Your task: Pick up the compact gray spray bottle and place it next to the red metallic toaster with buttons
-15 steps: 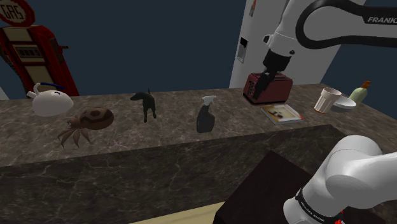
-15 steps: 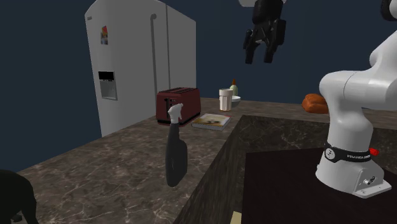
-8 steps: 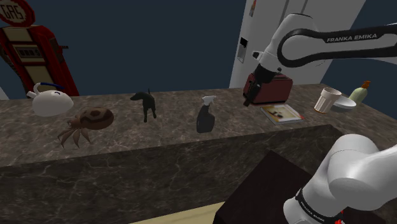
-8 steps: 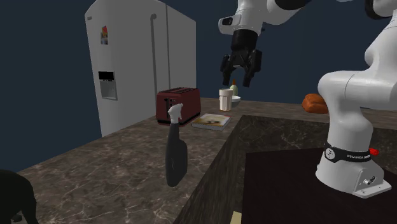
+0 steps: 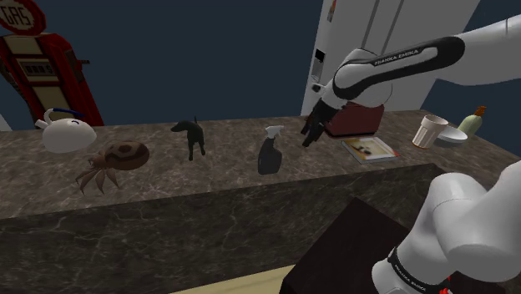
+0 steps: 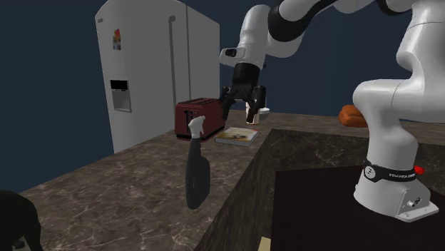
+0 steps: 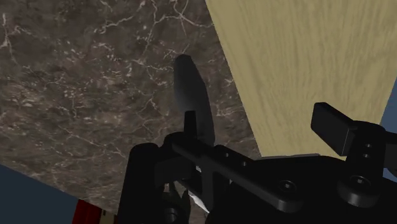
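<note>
Dark veined marble tops the table (image 5: 209, 179), with a white fridge (image 5: 351, 25) and a blue wall behind the red toaster (image 5: 363, 122). Over the last second the claw (image 5: 311, 134) has dropped from above the toaster and now hangs between it and the bottle (image 5: 269, 154), which stands upright further along from the toaster. Its jaws stand apart, holding nothing, so the grasp likely comes next.
</note>
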